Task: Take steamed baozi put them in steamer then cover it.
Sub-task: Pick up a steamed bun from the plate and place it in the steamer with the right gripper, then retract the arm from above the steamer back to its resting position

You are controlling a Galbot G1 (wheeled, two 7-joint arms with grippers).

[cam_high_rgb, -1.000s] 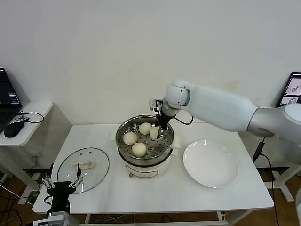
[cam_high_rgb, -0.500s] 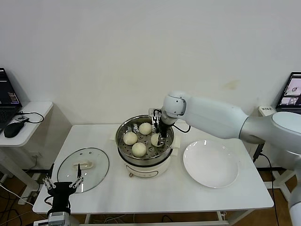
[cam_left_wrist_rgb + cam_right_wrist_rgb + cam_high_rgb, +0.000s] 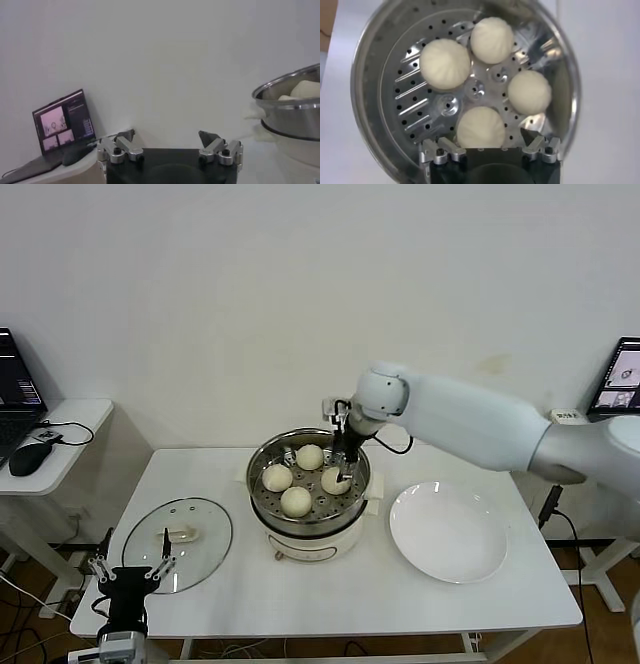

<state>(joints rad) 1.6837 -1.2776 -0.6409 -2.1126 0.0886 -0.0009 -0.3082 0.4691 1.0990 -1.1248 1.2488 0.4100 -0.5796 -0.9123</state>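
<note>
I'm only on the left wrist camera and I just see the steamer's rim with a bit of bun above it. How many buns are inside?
Observer: Four baozi sit in the steamer, spread around its perforated floor.
Operator: Is the right gripper holding one?
Observer: No. The right gripper hangs open over the basket, above the bun on the robot's right side, with nothing between its fingers.
Operator: Where's the lid?
Observer: The cover lies flat on the table, to the robot's left of the steamer, handle up. The open left gripper waits at the table's near edge beside it.
</note>
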